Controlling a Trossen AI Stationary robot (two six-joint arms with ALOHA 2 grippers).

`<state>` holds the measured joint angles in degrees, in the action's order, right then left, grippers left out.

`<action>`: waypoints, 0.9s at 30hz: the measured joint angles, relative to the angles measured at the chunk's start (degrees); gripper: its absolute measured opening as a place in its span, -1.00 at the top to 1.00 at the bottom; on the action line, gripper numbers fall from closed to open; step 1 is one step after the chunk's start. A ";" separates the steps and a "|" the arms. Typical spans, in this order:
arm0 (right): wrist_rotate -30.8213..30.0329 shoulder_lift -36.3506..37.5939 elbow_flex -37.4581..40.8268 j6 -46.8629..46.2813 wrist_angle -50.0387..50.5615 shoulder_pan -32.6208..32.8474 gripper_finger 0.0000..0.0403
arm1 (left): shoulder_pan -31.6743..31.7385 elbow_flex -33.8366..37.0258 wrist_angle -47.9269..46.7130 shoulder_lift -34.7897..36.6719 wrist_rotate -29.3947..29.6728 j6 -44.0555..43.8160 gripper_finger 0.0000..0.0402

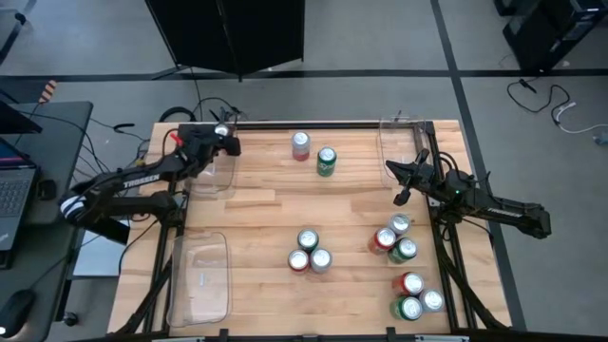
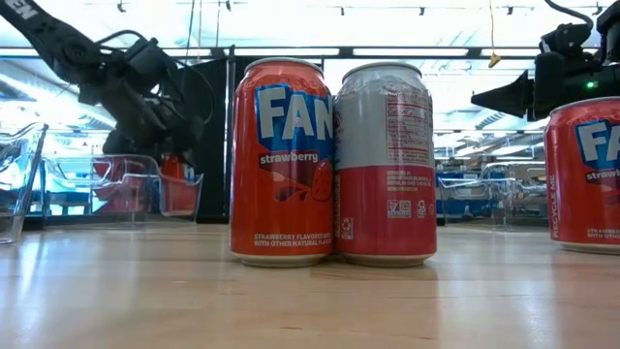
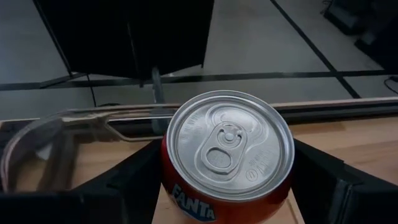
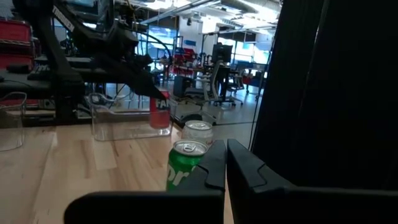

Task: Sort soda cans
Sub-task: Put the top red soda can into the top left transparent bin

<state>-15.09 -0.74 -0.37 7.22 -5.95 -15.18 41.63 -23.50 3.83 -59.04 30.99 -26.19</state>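
Note:
My left gripper [image 1: 226,145] is at the table's far left, shut on a red soda can [image 3: 227,146] at the far right corner of a clear bin [image 1: 207,173]. My right gripper [image 1: 399,180] waits shut near the right edge and holds nothing. A red-and-silver can [image 1: 300,144] and a green can [image 1: 327,160] stand on their bases at the far middle. Three cans [image 1: 309,252] stand grouped in the near middle. Several more cans [image 1: 394,237] stand near the right edge. My left gripper pinches the red can's side wall [image 3: 169,180] between its two fingers [image 3: 124,183], one on each side, below the silver top. The fingers slant down from the table's left side. The can stays upright; whether its base rests on anything, I cannot tell.
A second clear bin [image 1: 199,275] lies at the near left and a third [image 1: 404,142] at the far right. In the low view a red can [image 2: 283,160] and a silver-and-red can [image 2: 386,160] stand close. Bare wood lies at the table's middle.

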 joint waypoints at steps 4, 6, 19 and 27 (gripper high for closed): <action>-0.02 0.00 0.01 0.00 0.01 -0.01 0.99 | -0.03 0.15 1.39 -3.53 -0.37 0.34 -0.43; 0.00 -0.02 -0.02 0.00 0.00 0.00 0.99 | -0.01 0.08 3.30 -4.97 -1.46 0.73 -0.43; -0.09 0.00 0.01 0.00 0.00 0.00 0.99 | -0.27 -0.38 7.23 -6.17 -5.32 4.83 -0.94; -0.22 -0.01 0.01 0.00 -0.01 0.00 0.99 | -0.53 -0.38 8.02 -3.05 -5.71 7.45 -0.95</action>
<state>-15.31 -0.75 -0.36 7.22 -5.96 -15.18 41.10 -23.88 11.85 -62.09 25.28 -18.74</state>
